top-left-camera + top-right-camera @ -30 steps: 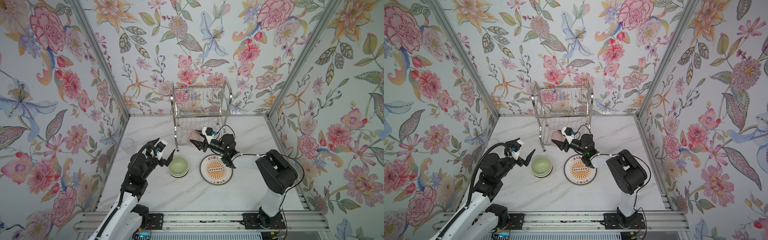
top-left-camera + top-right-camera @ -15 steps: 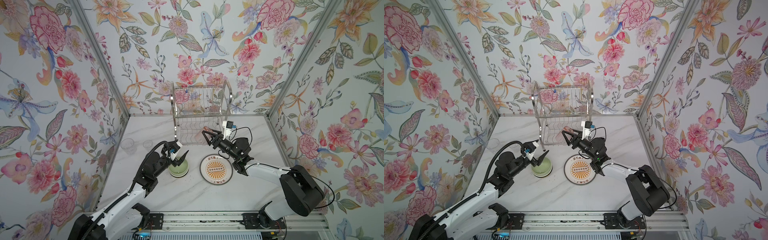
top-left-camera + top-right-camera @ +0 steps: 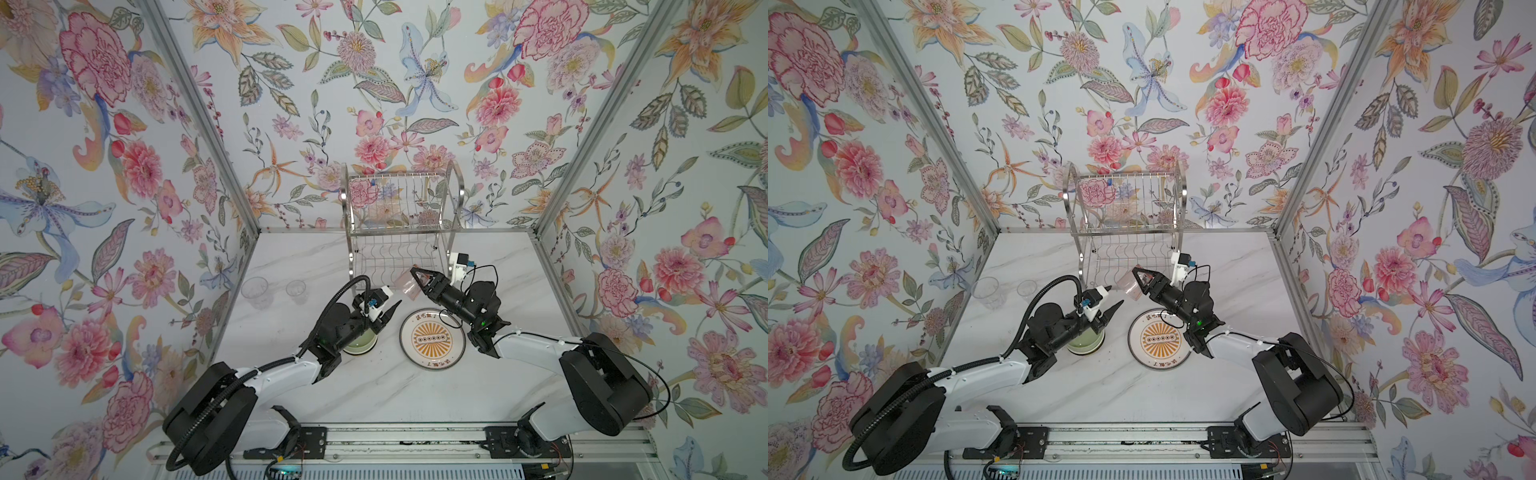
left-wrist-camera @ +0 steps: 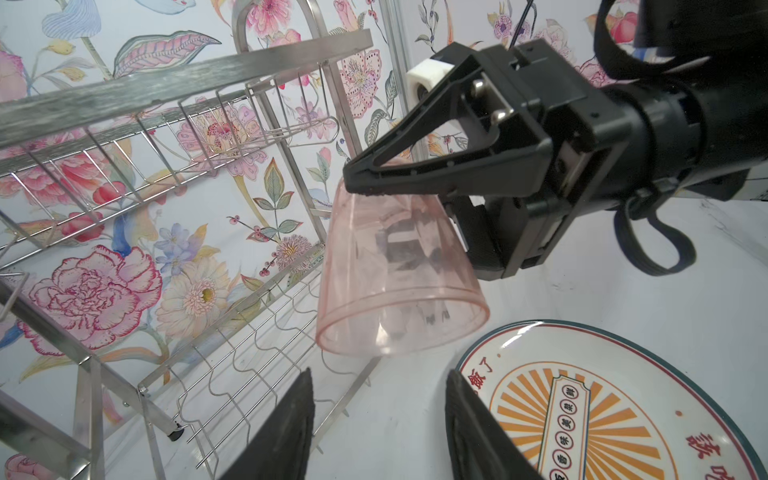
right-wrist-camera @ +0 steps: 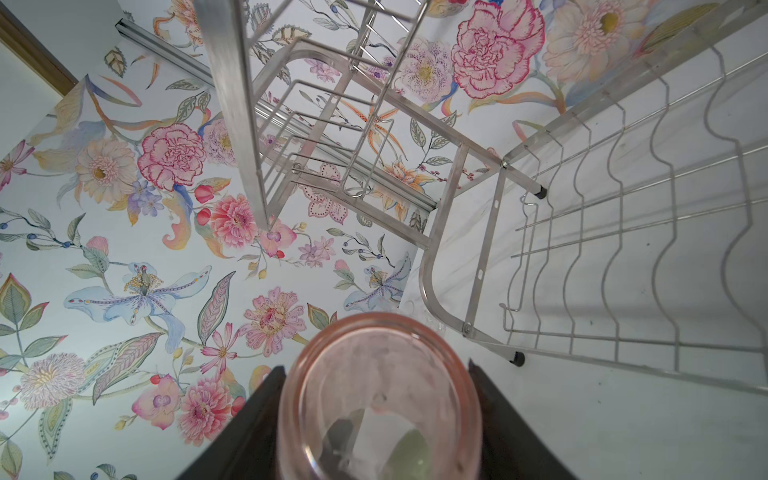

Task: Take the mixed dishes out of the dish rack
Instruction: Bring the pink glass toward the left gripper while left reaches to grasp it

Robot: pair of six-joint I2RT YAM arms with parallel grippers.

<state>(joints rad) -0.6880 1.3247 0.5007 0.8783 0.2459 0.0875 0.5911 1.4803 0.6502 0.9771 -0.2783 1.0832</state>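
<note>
My right gripper (image 3: 415, 281) (image 5: 376, 365) is shut on a small pink cup (image 3: 405, 286) (image 3: 1128, 284) (image 4: 395, 274), held on its side above the table just in front of the dish rack (image 3: 399, 216) (image 3: 1127, 208). The rack's tiers show no dishes. My left gripper (image 3: 392, 297) (image 4: 379, 374) is open with nothing between its fingers. It hangs just short of the cup's mouth and above the green bowl (image 3: 360, 343) (image 3: 1086, 343). A sunburst plate (image 3: 432, 338) (image 4: 602, 399) lies on the table under the right arm.
Two clear cups (image 3: 255, 289) (image 3: 296, 289) stand near the left wall. The rack (image 5: 582, 208) stands at the back centre against the flowered wall. Both arms meet in the middle, over the bowl and plate.
My left gripper has reached right, over the green bowl, up to the pink cup, and its jaws have narrowed. The right arm has drawn its gripper back to the right and turned it, still holding the cup before the rack.
</note>
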